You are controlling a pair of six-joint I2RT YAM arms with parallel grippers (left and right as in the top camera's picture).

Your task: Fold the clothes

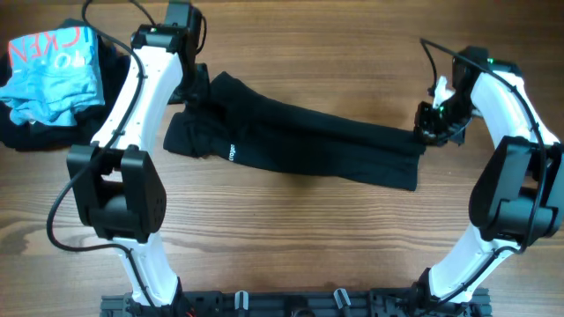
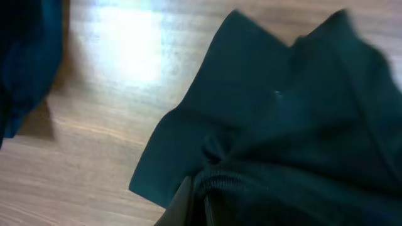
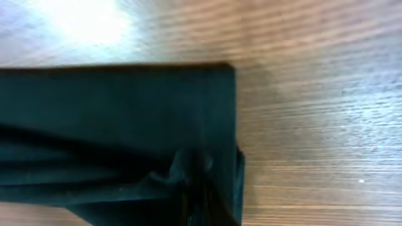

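The black T-shirt (image 1: 308, 141) lies folded into a long band across the middle of the table, with small white lettering near its left part. My left gripper (image 1: 196, 92) is shut on its left end, by the ribbed collar edge (image 2: 251, 179). My right gripper (image 1: 429, 132) is shut on its right end, where the straight hem (image 3: 188, 125) bunches at the fingers. The shirt sags slightly between both grippers.
A light-blue garment with red lettering (image 1: 48, 75) lies on a dark cloth pile (image 1: 26, 132) at the table's left edge; the pile also shows in the left wrist view (image 2: 25, 56). Bare wood tabletop (image 1: 300, 238) surrounds the shirt.
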